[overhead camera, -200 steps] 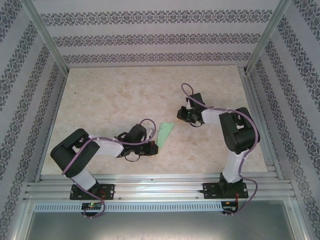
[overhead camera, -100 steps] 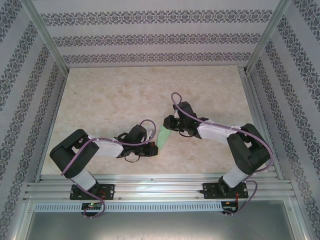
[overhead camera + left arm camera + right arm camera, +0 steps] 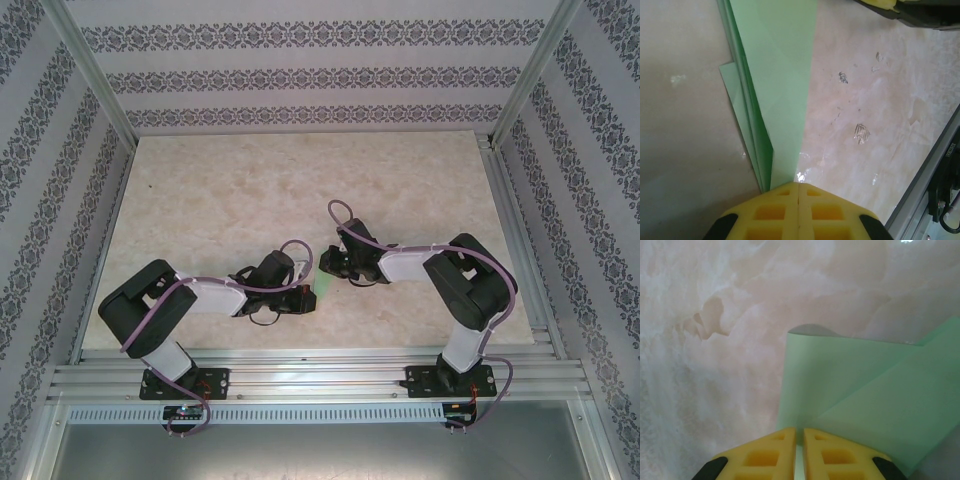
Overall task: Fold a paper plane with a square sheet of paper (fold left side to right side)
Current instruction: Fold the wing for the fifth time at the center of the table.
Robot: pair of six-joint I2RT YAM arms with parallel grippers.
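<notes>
L gripper point(image 3: 798, 186) was closed, its yellow fingertips point(image 3: 770, 212) meeting w/ no gap. The narrow end of the paper point(image 3: 782, 75) ran straight into that seam, so it looked pinched there. Prob. reason: an anchor, fixing the tapered end while the other arm worked the fold.

R gripper point(image 3: 800, 432) had its tips almost together w/ only a thin slit btwn them, and a flap of the paper went into that slit. It read as a light clamp on the flap, likely to carry or press that side across, left to right, per the task.

Both sets of fingertips were yellow and blocky, moulded w/ square hollow pockets, black behind. The paper was thin, pale mint green, plain and matte. Several layers were stacked by the L gripper, their edges showing as darker green lines. A diagonal crease crossed the flap by the R gripper, and one edge lifted slightly w/ a soft shadow beneath. The overall shape was long and tapering, not clearly a finished dart.

The paper sat btwn the two grippers, mid-table toward the near edge, mostly covered by them from above. The table point(image 3: 220, 200) was beige, marbled and glossy, w/ a few shiny scuffs beside the paper. A metal rail point(image 3: 940, 165) ran past its edge.
</notes>
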